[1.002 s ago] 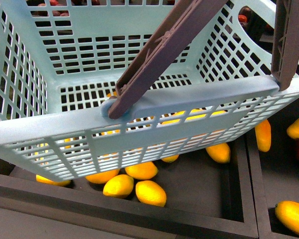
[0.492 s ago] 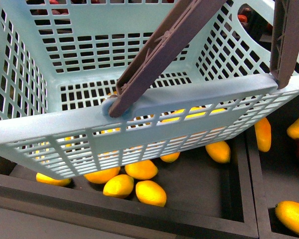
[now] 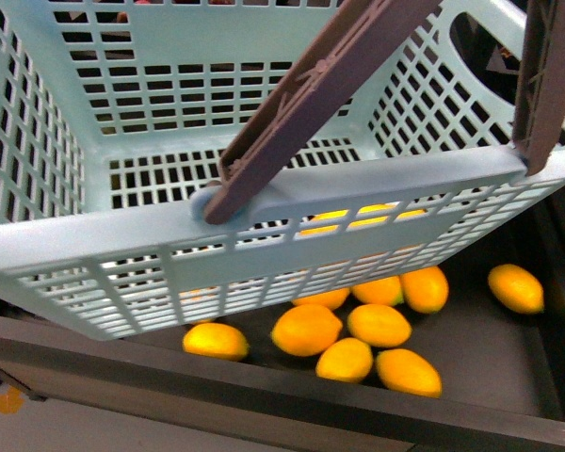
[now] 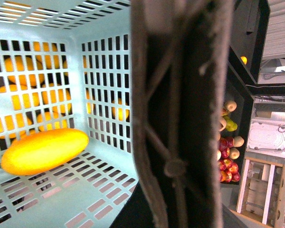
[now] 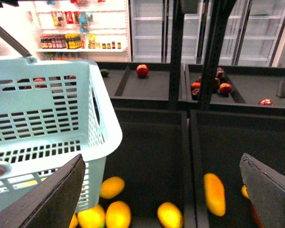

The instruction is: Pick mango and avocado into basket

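Right wrist view gives you the right end effector (image 5: 161, 161) closest in, its fingers spread wide with nothing between them, above loose yellow fruits (image 5: 111, 186) in a dark bin (image 5: 152, 137). Just beside it hangs the basket (image 5: 52, 118). From the left wrist you see the mango (image 4: 43, 151) lying on the basket's slotted floor, beyond a grey-brown handle (image 4: 180, 95). The left end effector grips the handle, not the mango.
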Available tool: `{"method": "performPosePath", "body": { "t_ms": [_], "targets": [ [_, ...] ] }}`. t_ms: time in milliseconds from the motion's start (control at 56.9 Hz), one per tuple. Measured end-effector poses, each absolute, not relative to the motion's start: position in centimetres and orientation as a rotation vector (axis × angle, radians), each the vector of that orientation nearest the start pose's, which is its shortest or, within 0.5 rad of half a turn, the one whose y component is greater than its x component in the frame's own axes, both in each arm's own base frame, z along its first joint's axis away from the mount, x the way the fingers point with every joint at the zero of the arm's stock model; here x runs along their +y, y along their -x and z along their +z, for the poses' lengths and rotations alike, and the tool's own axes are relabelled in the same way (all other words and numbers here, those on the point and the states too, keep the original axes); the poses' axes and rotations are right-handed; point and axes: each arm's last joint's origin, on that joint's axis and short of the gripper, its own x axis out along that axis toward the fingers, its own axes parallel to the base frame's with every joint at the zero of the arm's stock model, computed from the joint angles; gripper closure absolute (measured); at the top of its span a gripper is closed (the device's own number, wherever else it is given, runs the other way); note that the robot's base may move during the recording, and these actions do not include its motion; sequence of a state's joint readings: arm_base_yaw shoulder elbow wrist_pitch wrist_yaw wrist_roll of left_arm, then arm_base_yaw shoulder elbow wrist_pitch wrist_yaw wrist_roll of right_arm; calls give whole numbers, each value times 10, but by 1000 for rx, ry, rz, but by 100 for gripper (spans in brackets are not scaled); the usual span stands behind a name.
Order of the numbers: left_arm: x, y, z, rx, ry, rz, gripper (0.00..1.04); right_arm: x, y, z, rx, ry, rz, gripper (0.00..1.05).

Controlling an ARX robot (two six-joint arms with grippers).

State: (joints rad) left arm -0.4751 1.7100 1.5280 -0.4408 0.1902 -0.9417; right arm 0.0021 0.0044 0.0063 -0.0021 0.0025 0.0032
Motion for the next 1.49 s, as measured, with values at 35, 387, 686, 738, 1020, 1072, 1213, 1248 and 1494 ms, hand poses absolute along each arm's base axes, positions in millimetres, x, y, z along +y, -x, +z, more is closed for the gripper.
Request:
{"method": "performPosePath", "body": {
  "t_ms": [35,387,686,738,1020,1072,1213,1248,1494],
  "targets": [
    [-181,-342,323,875,786,-295,99,0,-98,165,4,-3,0,8],
    [-181,-342,323,879,790,-294,99,0,-98,165,0,-3,0,8],
    [-181,-342,323,877,787,-294,99,0,-98,165,-1,-4,0,8],
    [-180,-342,323,874,786,-289,99,0,-98,165,-1,-3,3,8],
    [-180,-342,323,878,790,-292,99,0,-98,165,1,-3,1,8],
    [-180,-342,323,878,789,-292,99,0,-98,165,1,-3,0,8],
    [-180,-342,323,878,790,-291,99,0,-98,165,0,-3,0,8],
    [-180,-342,323,877,788,-290,99,0,-98,165,0,-2,1,8],
    [-180,-342,323,876,787,-290,99,0,-98,165,1,-2,5,8]
  ]
}}
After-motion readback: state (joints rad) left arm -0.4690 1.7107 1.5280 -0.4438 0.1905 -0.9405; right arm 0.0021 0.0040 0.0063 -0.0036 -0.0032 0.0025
